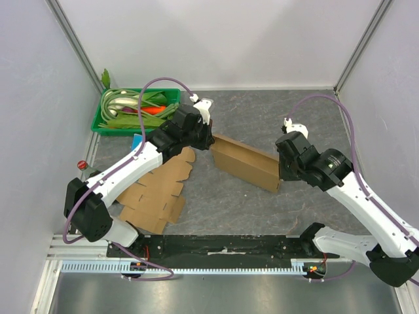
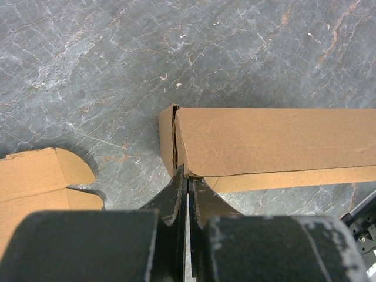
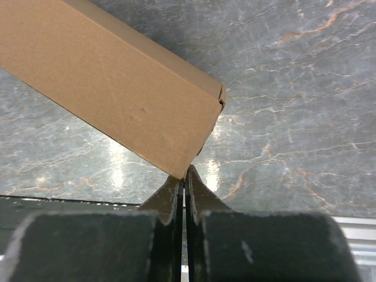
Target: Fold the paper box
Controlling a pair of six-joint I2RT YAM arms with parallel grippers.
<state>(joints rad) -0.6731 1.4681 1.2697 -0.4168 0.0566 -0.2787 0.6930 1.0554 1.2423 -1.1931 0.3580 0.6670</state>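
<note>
Brown cardboard is forming a long, narrow box (image 1: pixel 245 163) that is lying slantwise near the middle of the grey table (image 1: pixel 262 209). The left gripper (image 2: pixel 185 176) is pinching the box's far-left end, its fingers pressed together on the cardboard wall there. The right gripper (image 3: pixel 183 171) is clamping the near-right corner, jaws closed on the edge. Flat cardboard sheets (image 1: pixel 157 193) are lying towards the table's left edge, and a green basket (image 1: pixel 108 121) is sitting in the far left corner.
</note>
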